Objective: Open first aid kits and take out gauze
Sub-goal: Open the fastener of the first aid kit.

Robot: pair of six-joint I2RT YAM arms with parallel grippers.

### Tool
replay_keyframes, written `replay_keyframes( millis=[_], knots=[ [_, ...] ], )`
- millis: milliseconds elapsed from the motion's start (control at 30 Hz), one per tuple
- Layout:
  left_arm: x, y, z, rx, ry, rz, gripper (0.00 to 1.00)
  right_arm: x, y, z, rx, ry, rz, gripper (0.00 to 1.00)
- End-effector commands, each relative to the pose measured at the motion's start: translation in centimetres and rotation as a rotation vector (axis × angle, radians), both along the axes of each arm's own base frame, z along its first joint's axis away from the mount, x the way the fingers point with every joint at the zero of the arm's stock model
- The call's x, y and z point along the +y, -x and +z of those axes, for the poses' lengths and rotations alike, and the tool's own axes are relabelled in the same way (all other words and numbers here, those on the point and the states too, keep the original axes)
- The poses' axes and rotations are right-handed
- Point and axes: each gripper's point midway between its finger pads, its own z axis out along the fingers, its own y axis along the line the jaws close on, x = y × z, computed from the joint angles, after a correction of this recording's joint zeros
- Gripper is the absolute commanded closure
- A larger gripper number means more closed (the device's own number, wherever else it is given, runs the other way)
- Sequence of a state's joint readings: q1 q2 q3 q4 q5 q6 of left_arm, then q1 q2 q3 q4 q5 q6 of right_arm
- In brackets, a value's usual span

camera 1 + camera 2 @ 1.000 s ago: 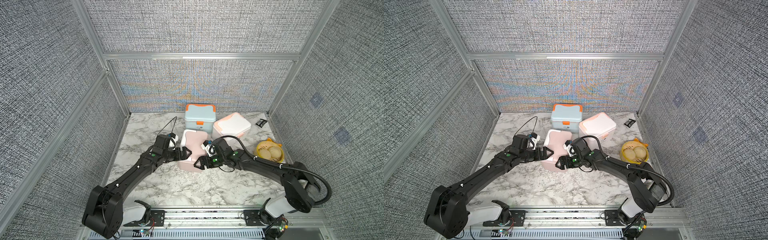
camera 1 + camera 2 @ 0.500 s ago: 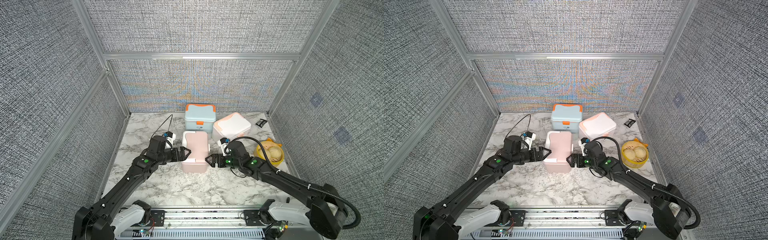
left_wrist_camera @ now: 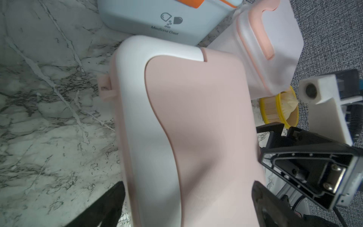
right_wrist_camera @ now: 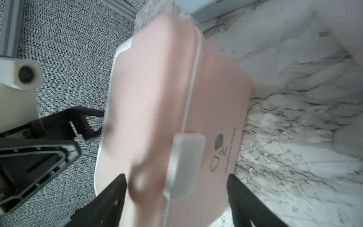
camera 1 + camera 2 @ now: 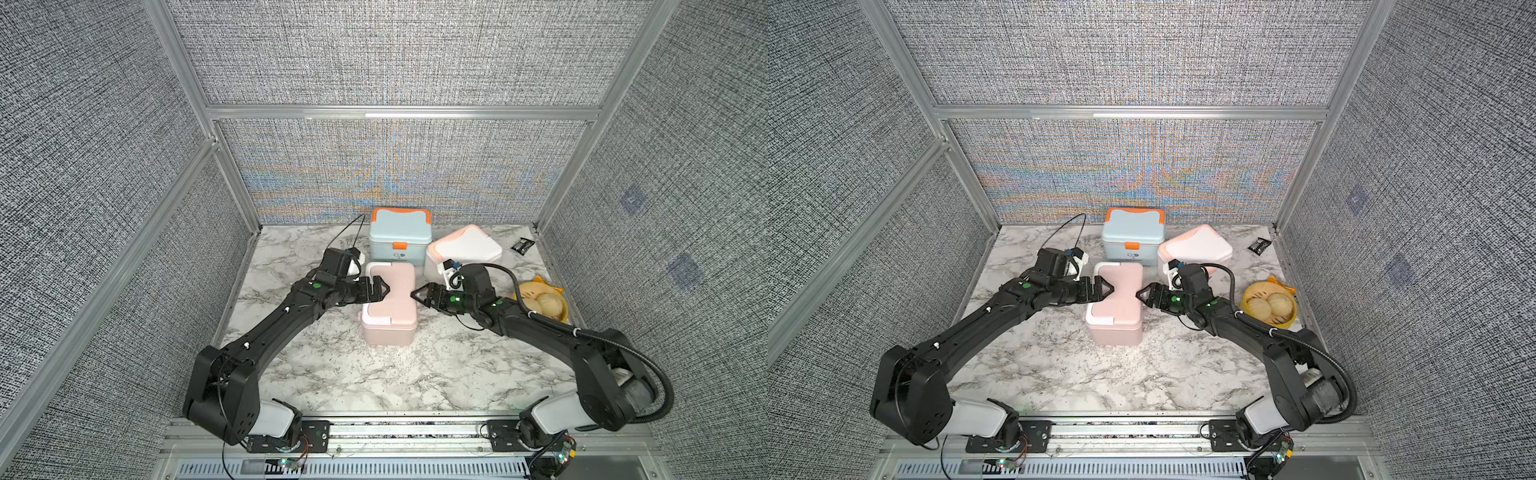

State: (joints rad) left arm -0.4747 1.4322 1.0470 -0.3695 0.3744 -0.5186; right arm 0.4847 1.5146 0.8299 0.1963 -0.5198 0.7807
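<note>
Only right wrist view — pink kit (image 4: 157,110) latch (image 4: 184,165) closed.

Rounded pink-and-white plastic first aid kit (image 5: 389,307): straightened square, nearer front than pale blue-and-orange plastic kit (image 5: 400,239); both grippers repositioned alongside.

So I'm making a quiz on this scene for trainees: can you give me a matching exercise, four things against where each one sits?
Things:
1. pink kit
2. blue kit
3. black wrapper
4. bun basket

Places:
A. far right corner of the table
B. right edge, beside the right arm
C. middle of the back wall
D. between the two grippers

Pairs: 1-D, 2-C, 3-A, 4-B
</note>
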Motion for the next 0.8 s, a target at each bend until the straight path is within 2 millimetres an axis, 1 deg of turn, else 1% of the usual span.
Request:
replay_keyframes(
  millis=[0,200,333,433,567,767],
  knots=[
    [-0.3,0.3,-0.6,0.014,-0.001,-0.029,0.00,1.8,-0.5,1.6,-0.002,-0.117,0.044,0.22],
    [-0.1,0.6,-1.7,0.033,-0.011,-0.033,0.00,2.7,-0.9,0.8,0.047,-0.204,0.047,0.26],
    [-0.1,0.9,-1.8,0.039,-0.012,-0.038,0.00,3.2,-0.4,1.2,0.077,-0.303,0.052,0.38],
    [0.2,1.1,-2.0,0.040,-0.025,-0.037,0.00,3.3,0.3,1.7,0.076,-0.343,0.056,0.43],
    [0.5,1.3,-2.4,0.047,-0.043,-0.032,0.01,3.5,1.3,2.2,0.071,-0.347,0.061,0.44],
    [0.8,1.6,-2.9,0.052,-0.066,-0.023,0.01,2.7,2.2,1.9,0.090,-0.316,0.036,0.46]
  ],
)
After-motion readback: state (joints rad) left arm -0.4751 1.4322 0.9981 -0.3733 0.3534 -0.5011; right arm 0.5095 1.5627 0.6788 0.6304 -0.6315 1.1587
